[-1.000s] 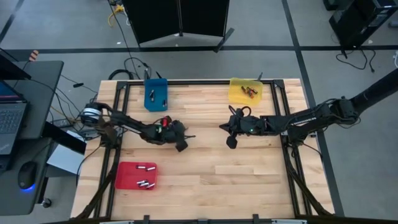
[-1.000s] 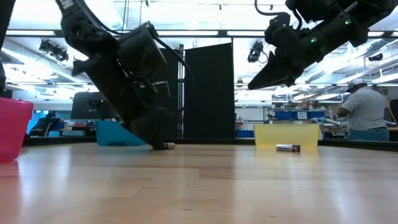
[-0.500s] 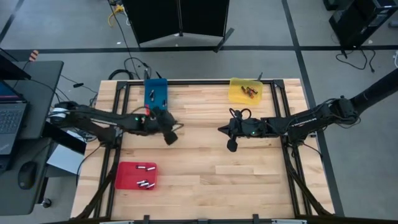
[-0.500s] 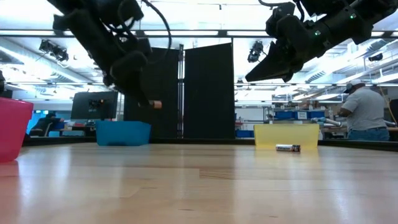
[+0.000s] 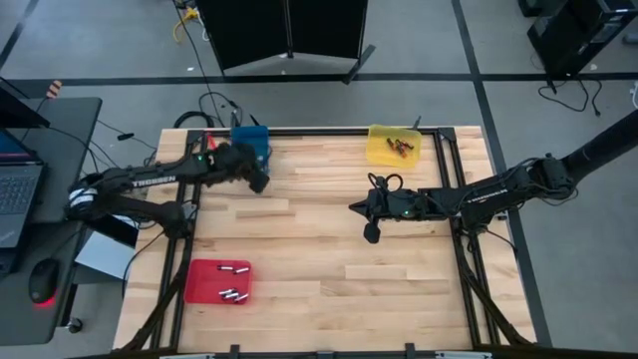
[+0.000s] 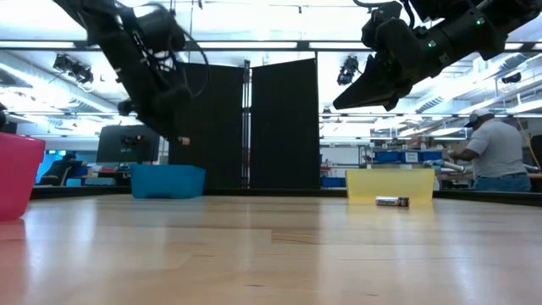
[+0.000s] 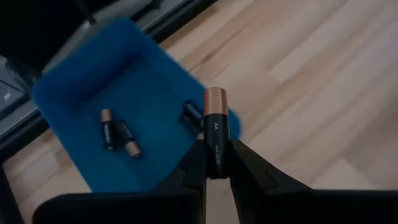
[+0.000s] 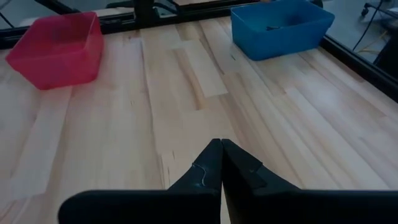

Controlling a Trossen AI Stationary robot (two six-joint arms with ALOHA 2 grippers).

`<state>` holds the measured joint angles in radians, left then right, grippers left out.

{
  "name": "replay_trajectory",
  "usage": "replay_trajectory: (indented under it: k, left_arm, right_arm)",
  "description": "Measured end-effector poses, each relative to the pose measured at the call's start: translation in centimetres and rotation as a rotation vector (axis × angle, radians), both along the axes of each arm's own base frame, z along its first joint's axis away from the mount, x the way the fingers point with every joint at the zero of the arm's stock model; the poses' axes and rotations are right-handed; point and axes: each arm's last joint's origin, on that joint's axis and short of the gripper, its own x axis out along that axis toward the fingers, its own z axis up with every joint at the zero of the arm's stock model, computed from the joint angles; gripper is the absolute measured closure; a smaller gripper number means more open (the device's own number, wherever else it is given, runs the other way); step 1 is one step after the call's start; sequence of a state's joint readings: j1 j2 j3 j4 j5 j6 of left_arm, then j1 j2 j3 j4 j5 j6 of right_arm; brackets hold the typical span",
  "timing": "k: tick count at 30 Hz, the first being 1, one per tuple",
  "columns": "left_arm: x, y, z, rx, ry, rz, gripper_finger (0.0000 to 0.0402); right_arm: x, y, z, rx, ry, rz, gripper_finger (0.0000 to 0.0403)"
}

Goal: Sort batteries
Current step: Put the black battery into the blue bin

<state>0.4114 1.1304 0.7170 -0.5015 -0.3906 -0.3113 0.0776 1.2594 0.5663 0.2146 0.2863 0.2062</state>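
Table: pale wooden top in a dark frame, seen from above, with three trays set at its edges.

Left arm: reaches in from 9 o'clock toward the blue tray at 11 o'clock. The left gripper hangs just at that tray's near edge, fingers clenched on an AA battery.

Right arm: enters from 3 o'clock and waits over the table's middle right. The right gripper has its fingers pressed together, holding nothing.

Red tray: at 7 o'clock, a few cells inside.

Yellow tray: at 1 o'clock, holding copper-ended cells; a stray cell lies on the table before it in the low view.

Blue tray contents: four small cells, lying flat.

AA battery, held: black body, copper end. Long axis runs straight out from the fingertips, copper end leading, toward the blue tray. Gripped around the lower body. Judged light, rigid and smooth-skinned, apt to roll once released; best taken across its middle, with the fingers square to its long axis.
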Motion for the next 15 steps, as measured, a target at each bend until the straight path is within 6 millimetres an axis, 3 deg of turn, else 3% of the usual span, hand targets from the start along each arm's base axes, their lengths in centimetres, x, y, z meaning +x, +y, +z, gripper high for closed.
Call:
replay_trajectory:
  k: [9,15]
  left_arm:
    - [-1.5,5.8,-2.5,-0.104,0.075,0.07,0.0354]
    - [-1.7,8.4,-5.0,-0.147,0.121,0.097,0.0354]
  right_arm:
    - [0.0,0.0,0.0,-0.003,0.0,0.002,0.0389]
    - [0.0,0.0,0.0,-0.006,0.0,0.003,0.0389]
